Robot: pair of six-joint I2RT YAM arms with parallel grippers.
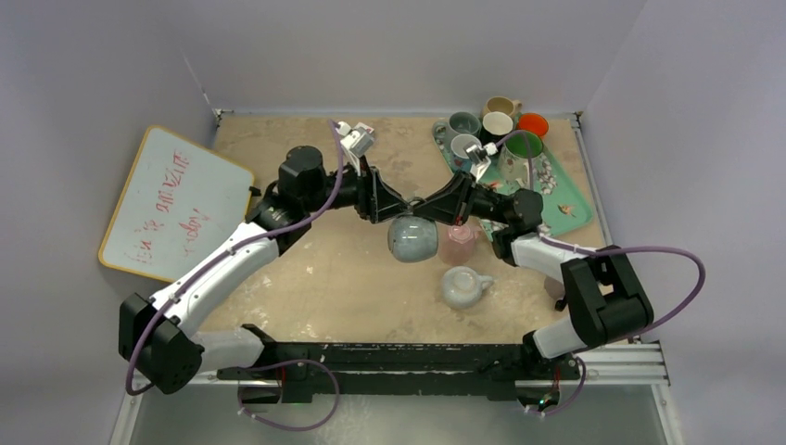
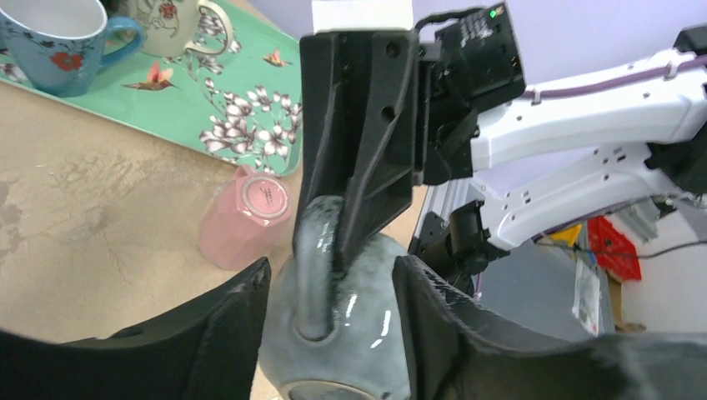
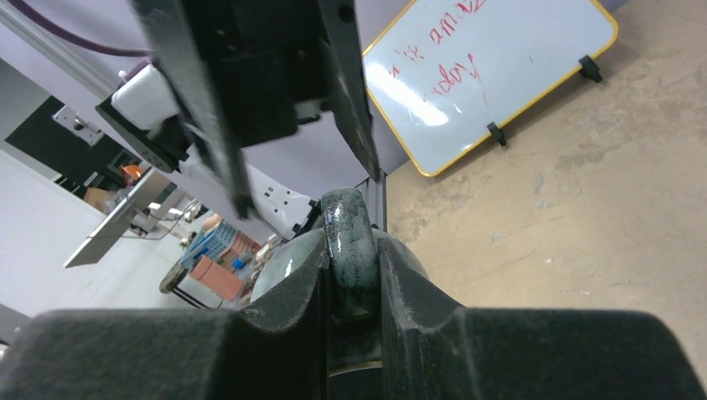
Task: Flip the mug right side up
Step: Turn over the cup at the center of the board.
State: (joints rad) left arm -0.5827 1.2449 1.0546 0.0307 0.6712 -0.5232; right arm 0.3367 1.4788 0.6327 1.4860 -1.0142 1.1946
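A grey-blue glazed mug hangs in the air over the middle of the table, between my two grippers. My right gripper is shut on the mug's handle, with a pad pressed on each side of it. In the left wrist view the right fingers clamp the handle from above. My left gripper is open, its jaws standing on either side of the handle with gaps. The mug's round body lies behind them.
An upside-down pink cup stands just right of the held mug, and a pale mug sits nearer the front. A green floral tray with several mugs is at the back right. A whiteboard leans at the left.
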